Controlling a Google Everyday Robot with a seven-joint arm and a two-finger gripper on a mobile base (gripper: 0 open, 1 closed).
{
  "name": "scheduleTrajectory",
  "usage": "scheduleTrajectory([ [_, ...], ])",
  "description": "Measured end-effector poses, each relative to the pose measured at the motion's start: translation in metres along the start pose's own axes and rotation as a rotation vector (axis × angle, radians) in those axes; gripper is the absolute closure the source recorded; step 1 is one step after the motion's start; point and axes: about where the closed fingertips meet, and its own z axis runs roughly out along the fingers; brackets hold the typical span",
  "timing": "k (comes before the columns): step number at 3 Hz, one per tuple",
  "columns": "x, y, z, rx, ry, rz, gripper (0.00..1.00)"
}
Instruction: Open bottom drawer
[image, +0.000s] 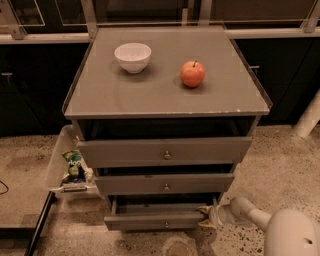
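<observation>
The grey cabinet (165, 95) has three drawers. The bottom drawer (150, 220), the slimmest front with a small round knob (166, 224), stands pulled out a little, with a dark gap showing above its front. My gripper (207, 216) is low at the drawer's right end, touching or right beside the front's right corner. The white arm (252, 216) runs in from the lower right.
A white bowl (132, 56) and a red apple (193, 73) sit on the cabinet top. The top drawer (165, 151) and middle drawer (165, 183) are also slightly out. A clear bin (60, 165) with snack packets stands at the left on the speckled floor.
</observation>
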Motion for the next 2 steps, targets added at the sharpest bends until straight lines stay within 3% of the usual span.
scheduleTrajectory([
  [1,-0.002,0.006,-0.029,0.016,0.038,-0.039,0.84],
  [2,-0.004,0.028,-0.036,0.004,0.031,-0.037,1.00],
])
